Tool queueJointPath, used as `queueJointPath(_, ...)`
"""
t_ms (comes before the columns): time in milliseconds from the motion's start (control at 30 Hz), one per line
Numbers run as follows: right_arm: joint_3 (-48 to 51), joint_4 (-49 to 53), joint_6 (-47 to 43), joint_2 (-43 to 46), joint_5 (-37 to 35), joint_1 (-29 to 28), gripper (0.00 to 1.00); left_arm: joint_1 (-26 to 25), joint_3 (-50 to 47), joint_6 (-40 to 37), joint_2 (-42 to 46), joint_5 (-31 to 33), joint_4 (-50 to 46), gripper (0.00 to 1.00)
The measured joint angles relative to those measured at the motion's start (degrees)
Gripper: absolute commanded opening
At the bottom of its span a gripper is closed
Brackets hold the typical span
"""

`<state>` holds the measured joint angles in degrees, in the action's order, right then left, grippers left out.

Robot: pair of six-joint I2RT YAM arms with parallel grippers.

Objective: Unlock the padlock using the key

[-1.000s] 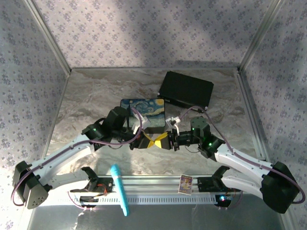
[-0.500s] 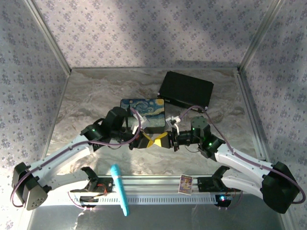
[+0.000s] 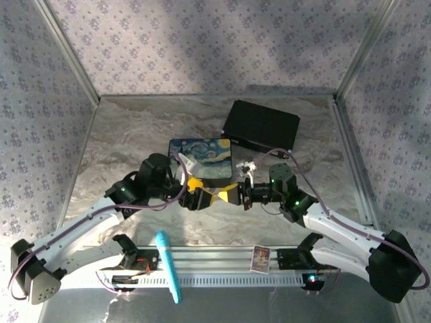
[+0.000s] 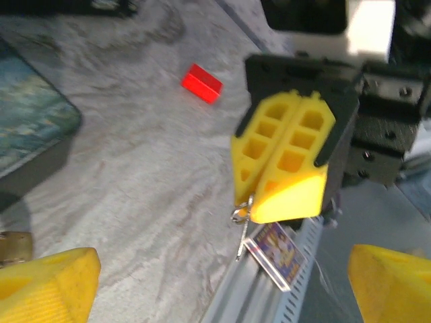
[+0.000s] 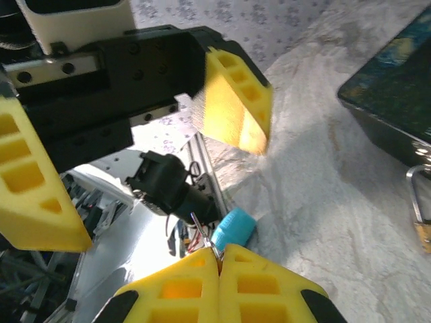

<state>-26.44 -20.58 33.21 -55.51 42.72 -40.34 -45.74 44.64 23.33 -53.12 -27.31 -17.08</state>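
Marble tabletop from above: my left gripper is spread wide beside the shut painted box, and my right gripper is pinched closed. Left wrist: the key dangles lengthwise from those closed pads. Right wrist: the padlock lies by the box, shackle towards it.

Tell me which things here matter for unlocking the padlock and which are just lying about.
For the job:
padlock
key
right claw, pinching the key

Just lying about:
painted box
black box
red block
teal pen
card
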Motion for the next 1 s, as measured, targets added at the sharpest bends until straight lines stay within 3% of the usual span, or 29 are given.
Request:
queueJointPath(133, 0.4, 3.3, -0.2, 0.3, -4.8, 1.7, 0.0, 0.0, -3.5, 8.3, 2.9, 10.8, 5.4, 0.91)
queueJointPath(300, 2.8, 7.4, 2.9, 0.3, -13.4, 4.9, 0.0, -1.9, -13.2, 21.6, 5.0, 27.2, 11.3, 0.78)
queueJointPath(433, 5.8, 10.1, 8.2, 1.0, -21.0, 4.9, 0.0, -4.9, -18.2, 26.1, 2.1, 36.0, 12.6, 0.76)
queueJointPath(600, 8.6, 12.8, 13.6, 3.5, -28.7, 3.9, 0.0, -5.7, -18.9, 27.3, -6.5, 39.4, 18.8, 0.73)
queueJointPath(767, 8.9, 13.3, 15.5, 4.2, -31.7, 3.6, 0.0, -6.0, -21.1, 30.1, -14.2, 40.5, 27.4, 0.68)
queueJointPath(1000, 8.9, 13.1, 16.8, 2.6, -33.0, 2.3, 0.0, -7.4, -16.3, 33.0, -23.9, 43.5, 25.4, 0.63)
